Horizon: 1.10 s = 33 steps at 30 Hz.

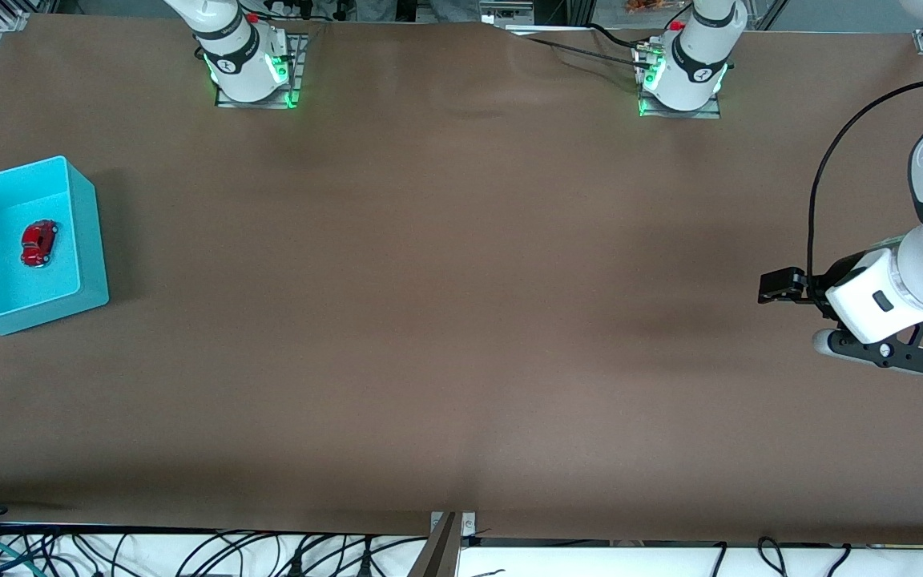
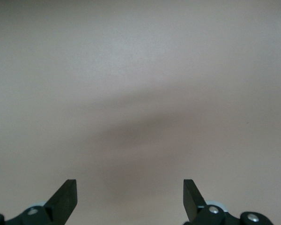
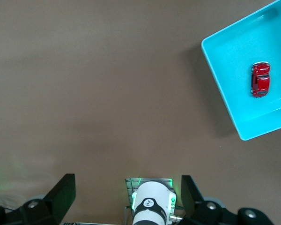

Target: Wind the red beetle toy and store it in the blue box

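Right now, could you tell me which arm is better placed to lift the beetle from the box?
Right: its open end effector looks down on the red beetle toy in the blue box.

Counted one red beetle toy (image 1: 38,243), one blue box (image 1: 85,232), two arms, two grippers, one table (image 1: 445,320).

No readable text, labels or numbers anywhere. Small round logo marks on both arm bases (image 1: 247,60) and one on left arm's upper link, all too small to make out.
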Each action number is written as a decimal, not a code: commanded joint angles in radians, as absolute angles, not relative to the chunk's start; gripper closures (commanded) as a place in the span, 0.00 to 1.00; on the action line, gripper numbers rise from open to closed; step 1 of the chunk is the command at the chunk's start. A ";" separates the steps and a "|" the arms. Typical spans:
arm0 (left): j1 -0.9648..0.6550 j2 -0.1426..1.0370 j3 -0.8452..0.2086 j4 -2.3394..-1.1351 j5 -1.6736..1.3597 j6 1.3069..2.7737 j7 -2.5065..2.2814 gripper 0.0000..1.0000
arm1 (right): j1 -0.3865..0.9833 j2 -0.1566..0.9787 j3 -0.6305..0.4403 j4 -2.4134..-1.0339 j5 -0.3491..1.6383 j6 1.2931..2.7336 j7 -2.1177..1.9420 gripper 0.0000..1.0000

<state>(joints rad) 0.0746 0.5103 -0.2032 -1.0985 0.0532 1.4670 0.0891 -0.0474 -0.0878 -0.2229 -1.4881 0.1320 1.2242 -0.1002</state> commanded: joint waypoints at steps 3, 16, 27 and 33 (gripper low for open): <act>0.077 0.505 -0.196 -1.089 0.032 1.465 0.112 0.00 | -0.054 -0.086 -0.140 -1.517 0.107 1.238 -0.026 0.00; 0.077 0.505 -0.196 -1.089 0.032 1.465 0.112 0.00 | -0.052 -0.086 0.000 -1.608 0.098 1.396 0.072 0.00; 0.075 0.505 -0.198 -1.089 0.032 1.465 0.112 0.00 | -0.051 -0.086 0.078 -1.701 0.063 1.555 0.121 0.00; 0.075 0.506 -0.196 -1.089 0.032 1.465 0.112 0.00 | -0.025 -0.049 0.081 -1.701 0.009 1.578 0.114 0.00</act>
<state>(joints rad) 0.0746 0.5103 -0.2022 -1.0985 0.0532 1.4670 0.0891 -0.0458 -0.0625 0.0779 -1.6855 0.0628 1.5519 0.1124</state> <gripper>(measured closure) 0.000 0.000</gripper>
